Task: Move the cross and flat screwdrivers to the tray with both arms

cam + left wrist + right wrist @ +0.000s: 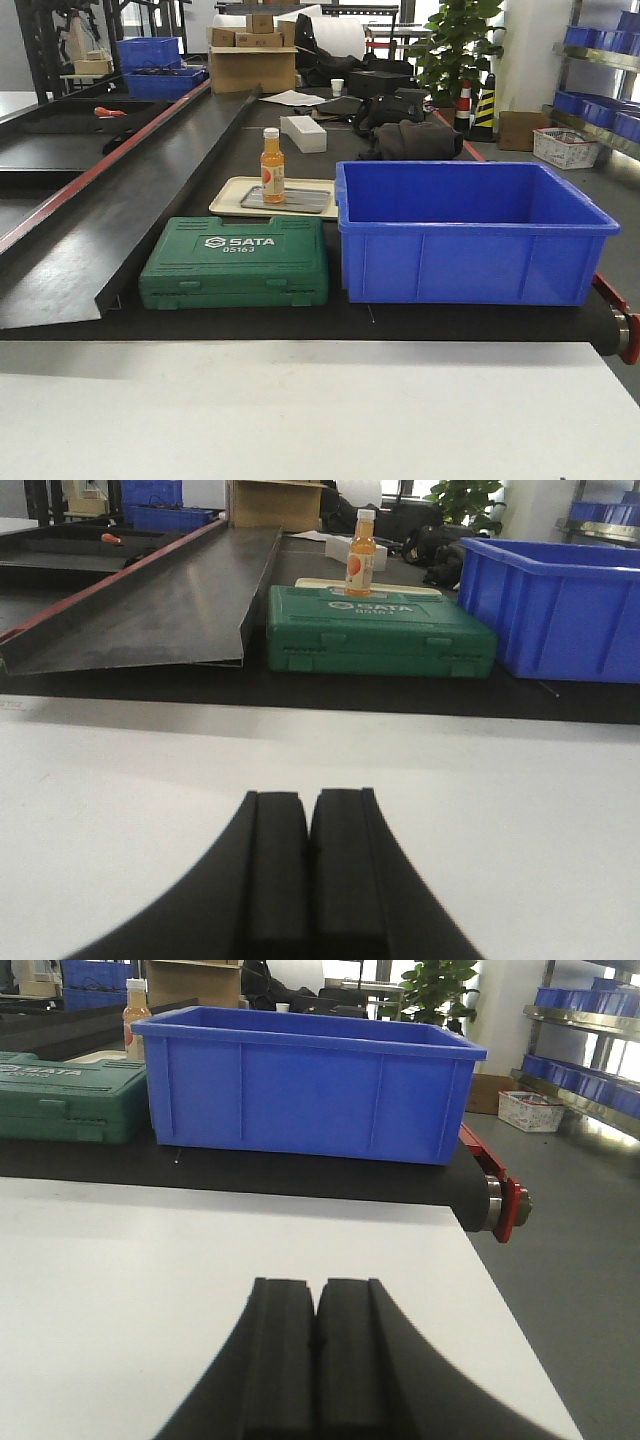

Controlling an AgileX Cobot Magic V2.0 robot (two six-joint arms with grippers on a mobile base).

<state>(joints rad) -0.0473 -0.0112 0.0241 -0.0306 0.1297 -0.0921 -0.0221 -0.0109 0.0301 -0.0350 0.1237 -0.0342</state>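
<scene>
Both left gripper (308,815) & right gripper (318,1298) are seen pressed together, nothing held, low over the white tabletop (300,410). No screwdrivers are visible, presumably shut inside the green plastic SATA tool case (235,262). The beige flat tray (224,204) is set just behind it, w/ a small orange bottle (272,165) stood on it. The bottle could be toppled by a careless reach, or the case shoved if its latches are forced.
</scene>
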